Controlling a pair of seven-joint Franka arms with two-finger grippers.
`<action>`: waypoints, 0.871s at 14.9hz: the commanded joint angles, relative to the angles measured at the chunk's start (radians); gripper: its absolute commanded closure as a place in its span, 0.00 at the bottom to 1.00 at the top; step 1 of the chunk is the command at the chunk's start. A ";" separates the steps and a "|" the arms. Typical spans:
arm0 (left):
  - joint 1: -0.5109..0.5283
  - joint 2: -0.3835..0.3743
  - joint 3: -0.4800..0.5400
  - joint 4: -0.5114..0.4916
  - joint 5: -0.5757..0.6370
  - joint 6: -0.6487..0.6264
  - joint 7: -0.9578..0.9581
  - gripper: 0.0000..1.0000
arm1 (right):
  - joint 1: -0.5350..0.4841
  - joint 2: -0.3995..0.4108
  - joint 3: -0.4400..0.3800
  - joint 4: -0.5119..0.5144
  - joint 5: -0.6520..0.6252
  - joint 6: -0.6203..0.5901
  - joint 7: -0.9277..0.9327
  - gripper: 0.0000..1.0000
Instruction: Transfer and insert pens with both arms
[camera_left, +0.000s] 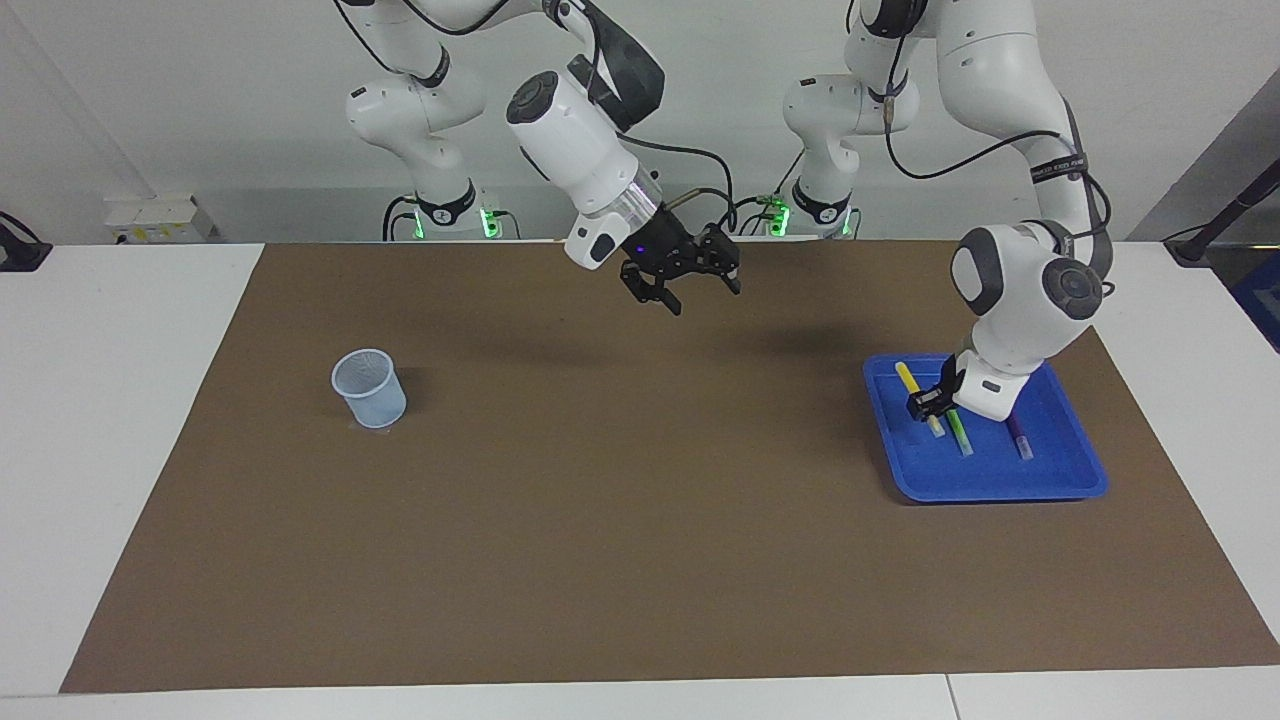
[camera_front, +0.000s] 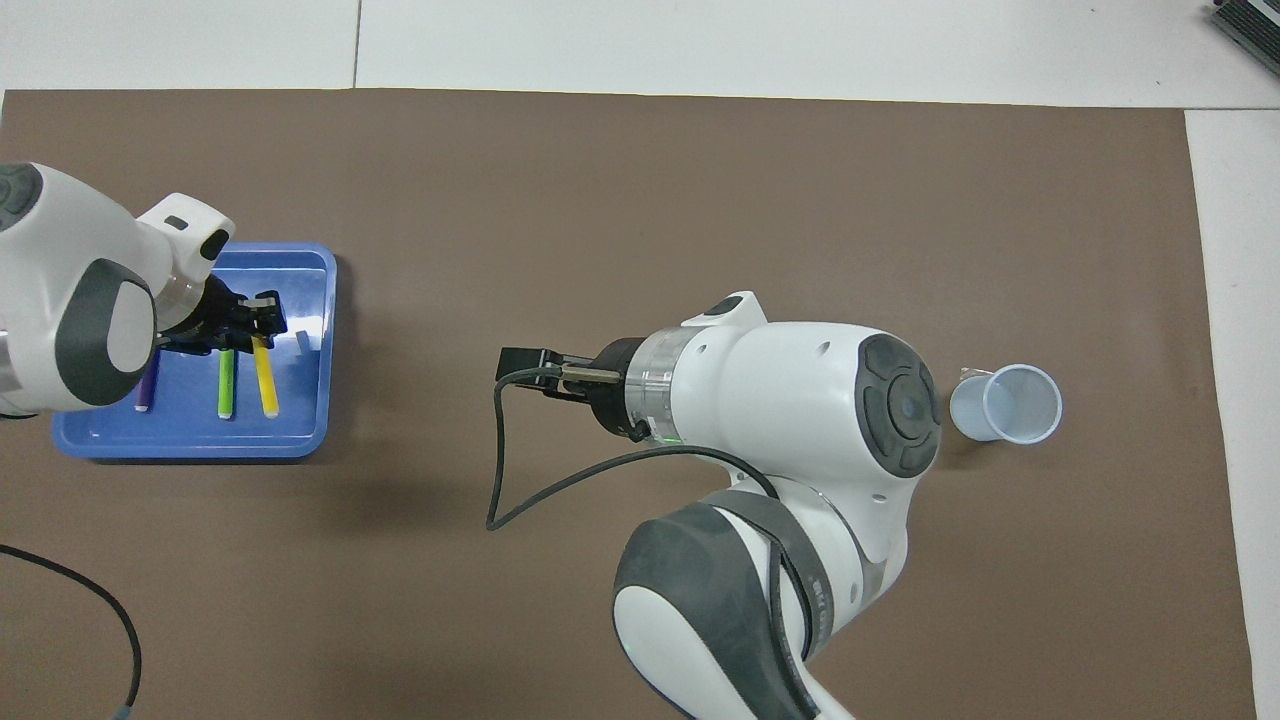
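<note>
My left gripper (camera_left: 926, 402) is over the blue tray (camera_left: 1000, 490) and is shut on the yellow pen (camera_left: 910, 380), which hangs tilted just above the tray floor. In the overhead view the left gripper (camera_front: 255, 318) grips that yellow pen (camera_front: 266, 385) near its farther end. The lime green pen (camera_left: 961, 436) and the purple pen (camera_left: 1019, 439) lie in the tray beside it; they also show in the overhead view, green (camera_front: 226, 388) and purple (camera_front: 147, 388). My right gripper (camera_left: 690, 283) waits open and empty above the mat's middle, and shows in the overhead view (camera_front: 520, 362).
A pale blue translucent cup (camera_left: 369, 388) stands upright on the brown mat toward the right arm's end of the table; it also shows in the overhead view (camera_front: 1005, 403). The tray (camera_front: 190, 446) sits toward the left arm's end. A black cable (camera_front: 495, 470) loops below the right wrist.
</note>
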 joint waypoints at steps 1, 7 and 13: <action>-0.007 -0.052 -0.006 0.055 -0.101 -0.114 -0.165 1.00 | 0.000 -0.008 0.000 -0.013 0.038 0.019 -0.018 0.00; -0.008 -0.164 -0.081 0.048 -0.237 -0.209 -0.644 1.00 | 0.029 -0.002 0.000 -0.013 0.091 0.086 0.026 0.00; 0.001 -0.199 -0.117 0.008 -0.430 -0.243 -0.893 1.00 | 0.070 0.001 0.000 -0.005 0.116 0.131 0.062 0.00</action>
